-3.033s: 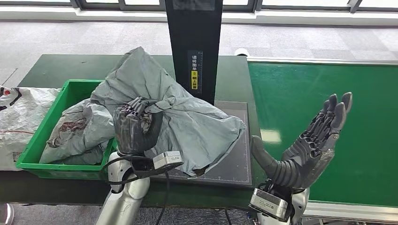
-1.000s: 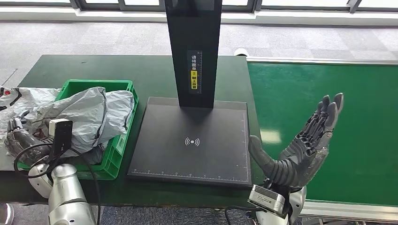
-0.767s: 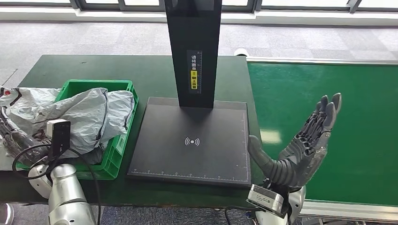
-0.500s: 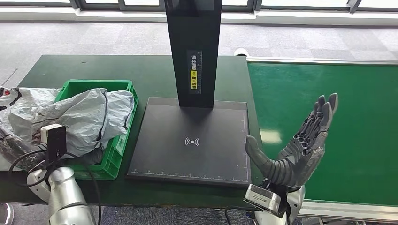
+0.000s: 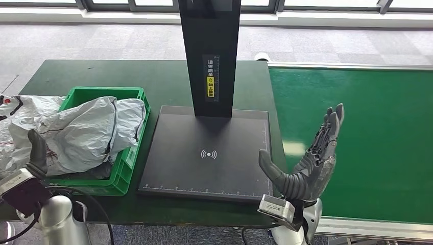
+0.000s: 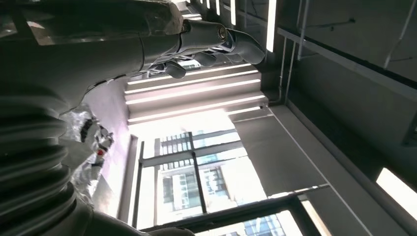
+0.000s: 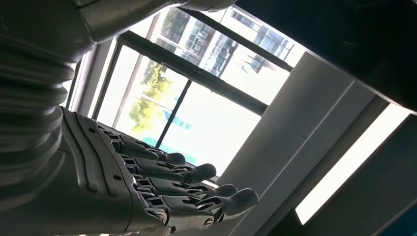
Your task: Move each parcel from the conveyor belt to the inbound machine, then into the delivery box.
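A crumpled grey parcel (image 5: 87,133) lies in the green delivery box (image 5: 134,149) at the table's left. My left hand (image 5: 35,150) is low at the near left, beside the box's front corner, and holds nothing. Its fingers (image 6: 211,35) are spread in the left wrist view. My right hand (image 5: 309,162) stands upright with palm open and fingers straight, at the near edge between the inbound machine's black platform (image 5: 207,153) and the green conveyor belt (image 5: 357,132). Its fingers (image 7: 187,189) are stretched out in the right wrist view, with nothing in them.
The machine's black post (image 5: 210,56) rises behind the platform. A white and grey bag (image 5: 15,120) lies on the dark green table (image 5: 102,74) left of the box. Grey floor and a window line lie beyond the table.
Three seconds ago my left hand held the grey parcel over the platform. The parcel now lies in the box, and the hand has let go and drawn back low. My right hand drifted slightly left.
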Controlling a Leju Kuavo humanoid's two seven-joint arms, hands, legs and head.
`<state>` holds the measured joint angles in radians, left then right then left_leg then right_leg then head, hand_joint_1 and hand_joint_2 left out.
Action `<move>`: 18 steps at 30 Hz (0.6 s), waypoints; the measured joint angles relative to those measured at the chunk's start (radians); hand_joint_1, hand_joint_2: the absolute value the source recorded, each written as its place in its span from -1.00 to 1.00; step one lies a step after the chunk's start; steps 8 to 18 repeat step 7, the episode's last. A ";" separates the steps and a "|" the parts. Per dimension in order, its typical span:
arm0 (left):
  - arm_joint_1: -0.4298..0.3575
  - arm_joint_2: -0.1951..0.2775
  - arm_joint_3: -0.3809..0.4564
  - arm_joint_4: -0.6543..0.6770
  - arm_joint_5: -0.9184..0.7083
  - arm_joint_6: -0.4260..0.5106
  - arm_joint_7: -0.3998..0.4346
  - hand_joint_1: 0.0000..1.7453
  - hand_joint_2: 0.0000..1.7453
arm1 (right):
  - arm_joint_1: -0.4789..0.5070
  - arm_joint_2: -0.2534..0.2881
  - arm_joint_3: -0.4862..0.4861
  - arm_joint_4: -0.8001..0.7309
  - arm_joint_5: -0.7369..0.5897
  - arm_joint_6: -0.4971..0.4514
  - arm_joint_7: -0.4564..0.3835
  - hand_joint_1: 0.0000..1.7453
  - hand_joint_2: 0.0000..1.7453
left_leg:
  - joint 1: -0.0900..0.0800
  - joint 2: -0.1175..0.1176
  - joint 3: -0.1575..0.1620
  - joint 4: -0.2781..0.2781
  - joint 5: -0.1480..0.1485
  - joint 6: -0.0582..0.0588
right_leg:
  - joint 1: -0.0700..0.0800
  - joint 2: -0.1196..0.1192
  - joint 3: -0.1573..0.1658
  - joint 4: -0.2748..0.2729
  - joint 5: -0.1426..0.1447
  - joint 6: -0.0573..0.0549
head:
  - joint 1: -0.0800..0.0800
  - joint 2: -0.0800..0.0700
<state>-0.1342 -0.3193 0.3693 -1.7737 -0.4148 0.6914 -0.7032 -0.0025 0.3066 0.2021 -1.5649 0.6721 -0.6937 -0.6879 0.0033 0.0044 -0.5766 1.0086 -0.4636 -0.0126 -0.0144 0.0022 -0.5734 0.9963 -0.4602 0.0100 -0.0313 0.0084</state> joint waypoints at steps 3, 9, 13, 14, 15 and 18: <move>0.056 0.019 -0.095 -0.062 0.058 -0.036 0.004 -1.00 1.00 | -0.005 -0.009 0.029 0.066 -0.018 0.012 0.074 -1.00 1.00 | 0.000 0.000 0.000 0.000 0.000 0.000 | 0.000 0.000 0.000 0.000 0.000 0.000 | 0.000 0.000; 0.113 0.042 -0.206 -0.099 0.107 -0.131 0.003 -1.00 1.00 | -0.010 -0.021 0.087 0.129 -0.040 0.053 0.124 -1.00 1.00 | 0.000 0.000 0.000 0.000 0.000 0.000 | 0.000 -0.001 0.000 0.000 0.000 0.000 | 0.000 0.000; 0.113 0.042 -0.206 -0.099 0.107 -0.131 0.003 -1.00 1.00 | -0.010 -0.021 0.087 0.129 -0.040 0.053 0.124 -1.00 1.00 | 0.000 0.000 0.000 0.000 0.000 0.000 | 0.000 -0.001 0.000 0.000 0.000 0.000 | 0.000 0.000; 0.113 0.042 -0.206 -0.099 0.107 -0.131 0.003 -1.00 1.00 | -0.010 -0.021 0.087 0.129 -0.040 0.053 0.124 -1.00 1.00 | 0.000 0.000 0.000 0.000 0.000 0.000 | 0.000 -0.001 0.000 0.000 0.000 0.000 | 0.000 0.000; 0.113 0.042 -0.206 -0.099 0.107 -0.131 0.003 -1.00 1.00 | -0.010 -0.021 0.087 0.129 -0.040 0.053 0.124 -1.00 1.00 | 0.000 0.000 0.000 0.000 0.000 0.000 | 0.000 -0.001 0.000 0.000 0.000 0.000 | 0.000 0.000; 0.113 0.042 -0.206 -0.099 0.107 -0.131 0.003 -1.00 1.00 | -0.010 -0.021 0.087 0.129 -0.040 0.053 0.124 -1.00 1.00 | 0.000 0.000 0.000 0.000 0.000 0.000 | 0.000 -0.001 0.000 0.000 0.000 0.000 | 0.000 0.000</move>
